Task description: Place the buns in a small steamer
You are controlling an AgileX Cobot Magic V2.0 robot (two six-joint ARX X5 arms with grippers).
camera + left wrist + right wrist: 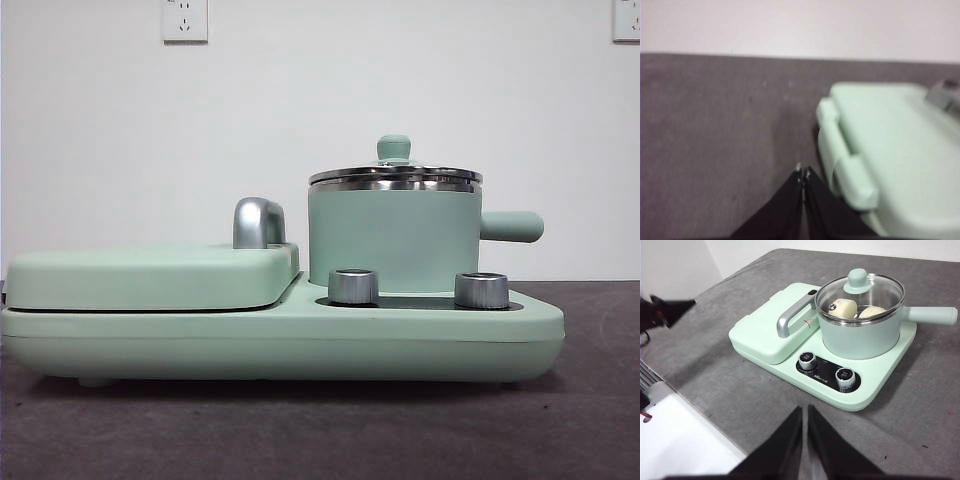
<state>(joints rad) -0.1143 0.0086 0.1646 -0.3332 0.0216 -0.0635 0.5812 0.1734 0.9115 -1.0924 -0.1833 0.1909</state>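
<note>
Two rounded cream buns (842,308) inside glass-lidded mint steamer (860,330)

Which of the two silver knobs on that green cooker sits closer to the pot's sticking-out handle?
The right-hand knob in the front view, almost under the steamer's side handle. The other knob sits toward the flat griddle section.

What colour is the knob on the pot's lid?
Mint green, like the small round steel-rimmed pot; the lid's knob shows best in the right wrist view.

Left gripper (803,172), jaws together, above grey table (715,140) beside mint-green griddle section (890,145).
</note>
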